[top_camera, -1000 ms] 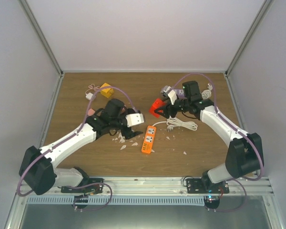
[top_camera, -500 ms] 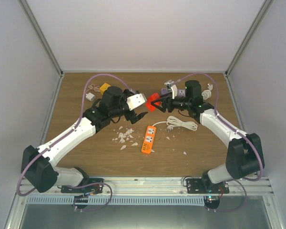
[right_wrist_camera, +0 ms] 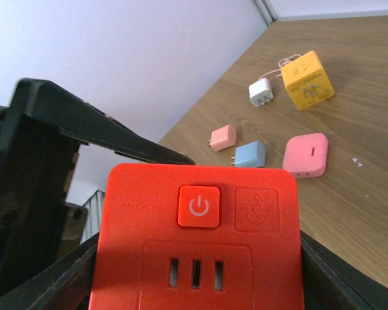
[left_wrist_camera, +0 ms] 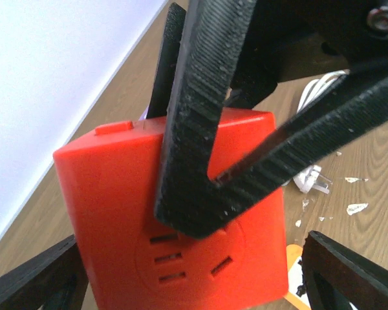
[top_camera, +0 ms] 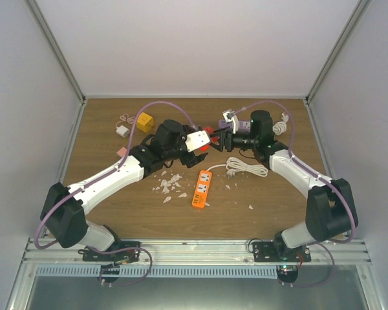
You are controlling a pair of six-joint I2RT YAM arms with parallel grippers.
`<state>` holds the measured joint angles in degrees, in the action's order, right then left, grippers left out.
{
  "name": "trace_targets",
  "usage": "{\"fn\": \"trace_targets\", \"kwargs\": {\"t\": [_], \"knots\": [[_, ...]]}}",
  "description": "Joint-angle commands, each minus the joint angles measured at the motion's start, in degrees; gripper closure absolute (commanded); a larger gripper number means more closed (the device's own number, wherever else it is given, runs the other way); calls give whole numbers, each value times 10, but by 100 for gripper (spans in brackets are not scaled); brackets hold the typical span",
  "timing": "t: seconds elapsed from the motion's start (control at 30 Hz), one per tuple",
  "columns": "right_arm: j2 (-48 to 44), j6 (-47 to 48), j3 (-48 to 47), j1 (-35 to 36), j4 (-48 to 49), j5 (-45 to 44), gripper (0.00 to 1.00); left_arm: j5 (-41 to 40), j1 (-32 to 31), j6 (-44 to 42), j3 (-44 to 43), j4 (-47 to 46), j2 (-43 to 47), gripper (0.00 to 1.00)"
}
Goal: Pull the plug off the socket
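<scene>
- Observed: the red socket cube (top_camera: 211, 137) is held up off the tabletop (top_camera: 278, 206), at far middle where both arms meet.
- The right fingers (left_wrist_camera: 200, 110) are clamped on it, ribbed pads pressed against its sides.
- The left fingers (left_wrist_camera: 35, 278) are spread wide, one on each side of the cube (slotted face toward that wrist camera). I cannot tell whether they touch it.
- Below: orange power strip (top_camera: 201, 188), white cable (top_camera: 248, 169) just beside it, white scraps (top_camera: 169, 185).
- Far left: yellow cube (right_wrist_camera: 306, 80), white charger (right_wrist_camera: 261, 92), pink adapter (right_wrist_camera: 305, 155), blue adapter (right_wrist_camera: 249, 154).
</scene>
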<state>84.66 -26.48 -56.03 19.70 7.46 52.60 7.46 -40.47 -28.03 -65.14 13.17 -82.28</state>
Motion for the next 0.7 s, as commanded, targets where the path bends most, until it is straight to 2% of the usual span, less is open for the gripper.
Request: {"fn": "trace_targets", "kwargs": {"t": [0.0, 0.27, 0.37, 0.43, 0.53, 0.57, 0.67], "knots": [[9, -33, 11, 9, 44, 20, 76, -28, -5, 3, -18, -48, -4, 15], [17, -89, 28, 18, 91, 39, 79, -40, -4, 10, -4, -64, -12, 30], [16, -95, 29, 21, 95, 50, 79, -46, -3, 8, -2, -59, -17, 41], [14, -91, 29, 21, 89, 52, 77, -40, 2, 7, 5, -60, -13, 51], [12, -69, 22, 21, 69, 48, 64, -26, 12, 7, 15, -53, -5, 60], [12, -62, 19, 20, 62, 47, 56, -18, 19, 8, 17, -48, -3, 62], [15, -36, 8, 16, 36, 42, 18, 8, 43, 16, 22, -24, 5, 67]]}}
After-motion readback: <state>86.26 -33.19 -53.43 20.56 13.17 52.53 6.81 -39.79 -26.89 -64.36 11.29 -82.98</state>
